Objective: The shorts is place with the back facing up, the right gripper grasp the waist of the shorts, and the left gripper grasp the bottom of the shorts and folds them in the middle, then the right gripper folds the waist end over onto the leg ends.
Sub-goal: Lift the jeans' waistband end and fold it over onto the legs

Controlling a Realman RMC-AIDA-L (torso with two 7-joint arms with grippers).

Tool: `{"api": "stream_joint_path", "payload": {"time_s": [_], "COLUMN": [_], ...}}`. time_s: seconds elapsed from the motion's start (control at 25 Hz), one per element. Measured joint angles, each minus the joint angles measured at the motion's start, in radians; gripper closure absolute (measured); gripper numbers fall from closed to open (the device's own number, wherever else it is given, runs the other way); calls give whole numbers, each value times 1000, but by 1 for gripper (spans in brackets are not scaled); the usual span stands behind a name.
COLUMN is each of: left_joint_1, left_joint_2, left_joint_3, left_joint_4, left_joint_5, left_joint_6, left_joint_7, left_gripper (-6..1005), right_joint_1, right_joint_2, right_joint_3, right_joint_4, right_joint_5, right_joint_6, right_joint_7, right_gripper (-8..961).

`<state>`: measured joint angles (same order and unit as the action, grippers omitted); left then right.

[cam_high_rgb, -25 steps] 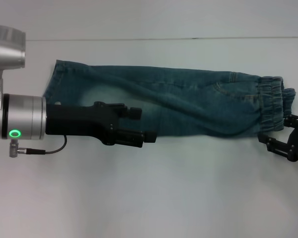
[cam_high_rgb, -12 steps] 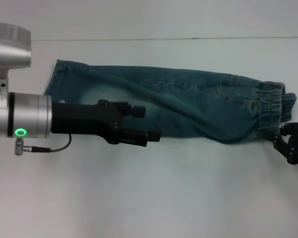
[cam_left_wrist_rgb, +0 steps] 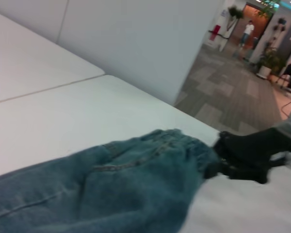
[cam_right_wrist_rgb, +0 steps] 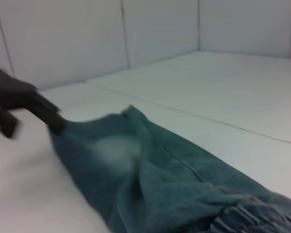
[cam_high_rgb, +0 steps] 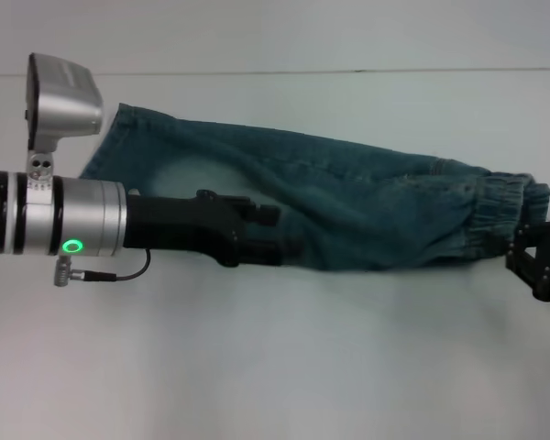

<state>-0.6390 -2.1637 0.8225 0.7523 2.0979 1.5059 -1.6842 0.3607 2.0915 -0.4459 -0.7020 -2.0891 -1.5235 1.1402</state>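
Head view, left gripper [cam_high_rgb: 289,246] pinching shorts [cam_high_rgb: 348,206] edge, right gripper [cam_high_rgb: 532,266] pinching waist.

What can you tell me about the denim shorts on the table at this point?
The blue denim shorts lie folded lengthwise into a long, narrow strip across the white table, wrinkled, with a faded pale patch near the leg end. The gathered elastic waistband is at the robot's right end, the hemmed leg bottoms at its left. The black left claw sits at the near edge around mid-length; the black right claw is at the waistband's near corner. Whether either grips the cloth cannot be seen.
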Motion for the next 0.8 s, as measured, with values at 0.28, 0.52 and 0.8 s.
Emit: {"api": "stream_joint_path", "payload": {"time_s": [0.28, 0.52, 0.8], "left_joint_1": [7, 0, -46], "left_joint_2": [-7, -9, -13], "left_joint_3": [2, 2, 4], "left_joint_4": [-77, -225, -400], "left_joint_5": [-127, -268, -373], "left_joint_6": [-101, -255, -388], "left_joint_7": [67, 219, 387], "left_gripper": [460, 611, 777], "right_joint_1": [-7, -31, -46], "right_joint_2": [6, 6, 6], "right_joint_3": [-32, -19, -17], "right_joint_4": [-65, -132, -250], "right_joint_5": [0, 19, 51], "right_joint_6": [-112, -188, -275], "right_joint_7": [120, 179, 272], "right_gripper": [906, 906, 906]}}
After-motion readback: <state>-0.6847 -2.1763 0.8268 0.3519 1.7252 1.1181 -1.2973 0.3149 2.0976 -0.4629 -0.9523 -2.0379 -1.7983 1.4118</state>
